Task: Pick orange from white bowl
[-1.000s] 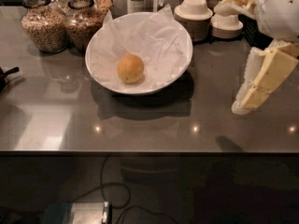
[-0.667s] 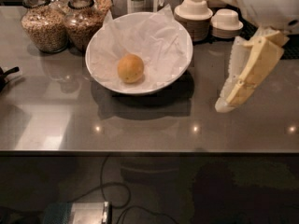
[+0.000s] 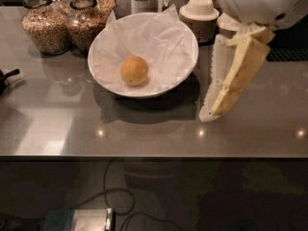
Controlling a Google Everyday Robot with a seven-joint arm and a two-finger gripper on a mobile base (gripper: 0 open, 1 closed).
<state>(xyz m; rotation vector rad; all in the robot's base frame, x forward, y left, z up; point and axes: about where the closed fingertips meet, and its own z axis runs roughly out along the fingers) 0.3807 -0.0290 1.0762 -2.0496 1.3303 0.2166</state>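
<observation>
The orange (image 3: 134, 70) is round and dull yellow-orange. It lies in the middle of the white bowl (image 3: 103, 42), on crinkled white paper. The bowl stands on the grey counter. My gripper (image 3: 211, 113) hangs from the upper right, its cream tip pointing down and left. It is just right of the bowl's rim, above the counter, apart from the orange and holding nothing.
Two glass jars of grain (image 3: 45, 25) stand at the back left, close behind the bowl. Small cream bowls stacked upside down (image 3: 199, 9) stand behind the bowl at the right. A dark object (image 3: 6, 78) sits at the left edge. The counter's front edge (image 3: 154, 155) runs below.
My gripper has moved left, from the right edge of the view to just beside the bowl's right rim. The orange and bowl have not moved.
</observation>
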